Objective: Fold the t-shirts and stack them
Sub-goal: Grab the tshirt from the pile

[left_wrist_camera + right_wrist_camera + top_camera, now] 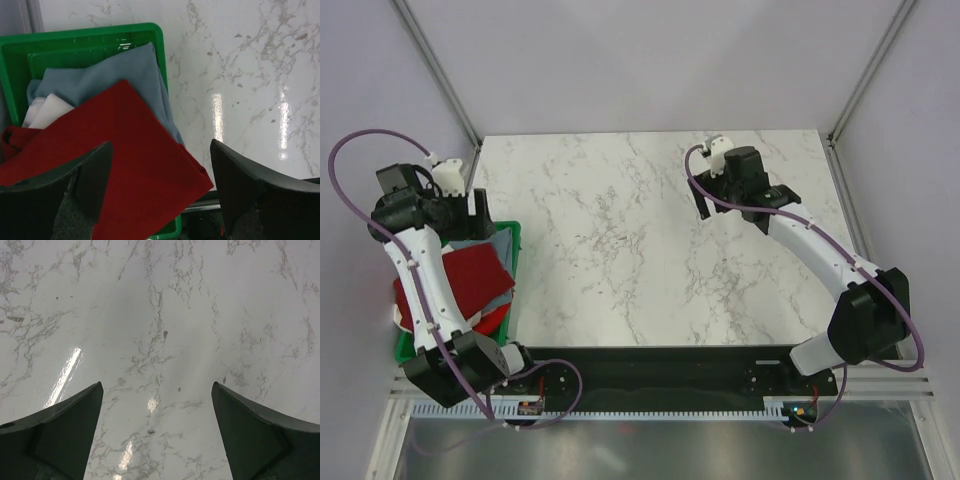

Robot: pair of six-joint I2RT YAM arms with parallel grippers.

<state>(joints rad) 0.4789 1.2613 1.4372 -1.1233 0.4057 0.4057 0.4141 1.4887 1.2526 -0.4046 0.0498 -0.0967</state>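
The t-shirts lie heaped in a green bin (100, 34) left of the table. A dark red t-shirt (125, 150) is on top, over a grey-blue t-shirt (115, 75) and a white t-shirt (47, 112). From above, the red t-shirt (470, 275) and the grey-blue t-shirt (507, 250) spill over the green bin (518, 232). My left gripper (160, 145) hangs open above the red cloth and holds nothing. It hovers over the bin's far end (460, 222). My right gripper (157, 385) is open over bare marble, at the table's far right (745, 197).
The white marble table (620, 250) has walls and metal posts behind it and on both sides. The bin stands against the table's left edge. Purple cables loop off both arms. A black base rail (650, 375) runs along the near edge.
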